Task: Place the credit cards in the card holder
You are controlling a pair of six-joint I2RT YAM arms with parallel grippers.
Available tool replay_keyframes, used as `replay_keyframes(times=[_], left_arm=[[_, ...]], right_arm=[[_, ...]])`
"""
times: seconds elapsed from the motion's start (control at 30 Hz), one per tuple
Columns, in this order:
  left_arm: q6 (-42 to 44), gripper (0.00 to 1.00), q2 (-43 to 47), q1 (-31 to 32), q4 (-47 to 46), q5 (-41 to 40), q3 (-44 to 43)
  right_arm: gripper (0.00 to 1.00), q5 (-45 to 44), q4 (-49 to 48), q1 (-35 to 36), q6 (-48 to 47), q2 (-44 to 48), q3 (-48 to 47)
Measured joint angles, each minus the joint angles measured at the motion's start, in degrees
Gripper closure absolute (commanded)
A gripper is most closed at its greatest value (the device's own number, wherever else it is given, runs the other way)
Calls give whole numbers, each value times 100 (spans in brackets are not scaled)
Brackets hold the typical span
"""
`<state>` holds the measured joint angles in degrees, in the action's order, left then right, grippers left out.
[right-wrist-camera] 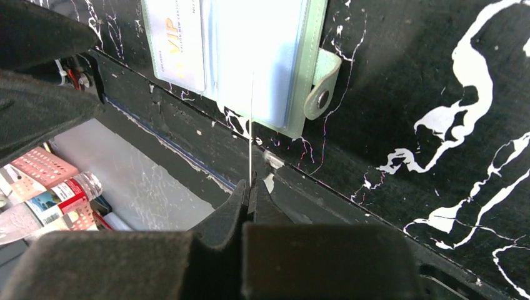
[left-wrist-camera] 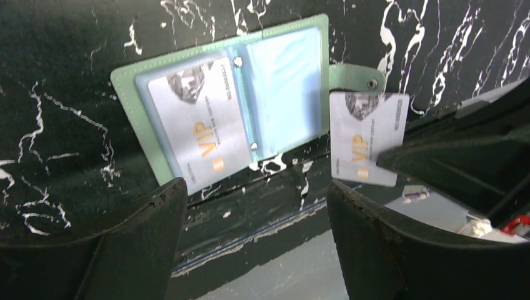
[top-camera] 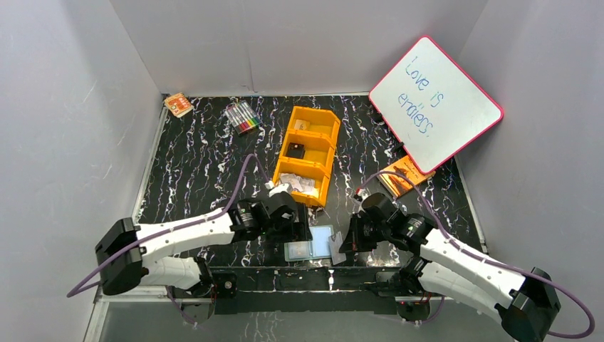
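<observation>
The card holder (left-wrist-camera: 284,87) lies open near the table's front edge (top-camera: 322,241), green rim outward and clear pockets up. One credit card (left-wrist-camera: 200,128) marked VIP sits in its left pocket and sticks out a little toward the edge. My left gripper (left-wrist-camera: 256,206) hangs open above it with nothing between its fingers. My right gripper (right-wrist-camera: 250,187) is shut on a second credit card (left-wrist-camera: 369,137), held on edge to the right of the holder's snap tab. In the right wrist view this card is a thin white line (right-wrist-camera: 251,125).
An orange three-compartment tray (top-camera: 326,153) stands behind the holder with small items in it. A red-framed whiteboard (top-camera: 434,103) leans at the back right, above an orange packet (top-camera: 402,177). Markers (top-camera: 242,117) and a small orange box (top-camera: 178,105) lie at the back left.
</observation>
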<state>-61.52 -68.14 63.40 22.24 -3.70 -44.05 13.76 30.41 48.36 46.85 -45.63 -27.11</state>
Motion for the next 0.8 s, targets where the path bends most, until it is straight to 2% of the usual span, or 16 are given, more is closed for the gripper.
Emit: replay_keyframes(times=[0.37,0.6,0.8], left_arm=[[31,33,-1620,186,-149,-212,-1110],[127,42,-2345,227,-208,-208,-1307],[238,45,-2747,234,-205,-216,-1386]], right_arm=[[100,44,-9,-37,258,387,337],[100,52,50,-39,321,507,485],[100,-17,240,-39,356,695,483]])
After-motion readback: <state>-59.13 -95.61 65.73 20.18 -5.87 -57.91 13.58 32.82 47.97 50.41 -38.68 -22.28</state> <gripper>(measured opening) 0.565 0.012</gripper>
